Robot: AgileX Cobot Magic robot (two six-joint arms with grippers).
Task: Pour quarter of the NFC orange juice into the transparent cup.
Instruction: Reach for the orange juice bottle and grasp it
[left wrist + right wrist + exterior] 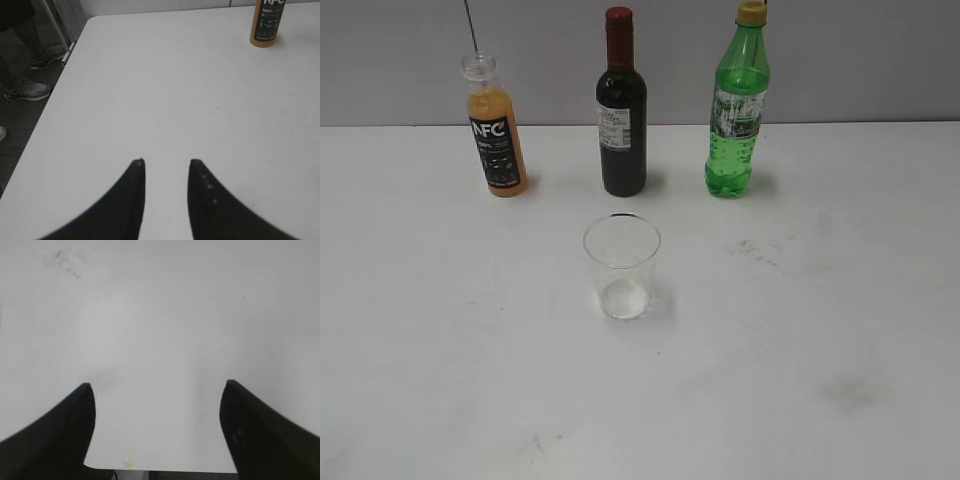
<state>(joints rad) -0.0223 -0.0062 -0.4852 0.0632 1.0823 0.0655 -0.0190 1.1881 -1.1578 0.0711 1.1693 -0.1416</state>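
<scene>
The NFC orange juice bottle [496, 140] stands uncapped at the back left of the white table; its lower part also shows in the left wrist view [266, 24] at the top right. The transparent cup [621, 266] stands empty and upright in the middle, in front of the wine bottle. Neither gripper shows in the exterior view. My left gripper [166, 162] is open and empty over bare table, well short and left of the juice bottle. My right gripper [159, 386] is wide open and empty over the table's front edge.
A dark wine bottle [621, 110] with a red cap stands at the back centre. A green soda bottle [738, 105] stands at the back right. The table's left edge [60, 75] drops to a floor where a person's shoes [27, 90] show. Scuff marks [760, 252] lie right of the cup.
</scene>
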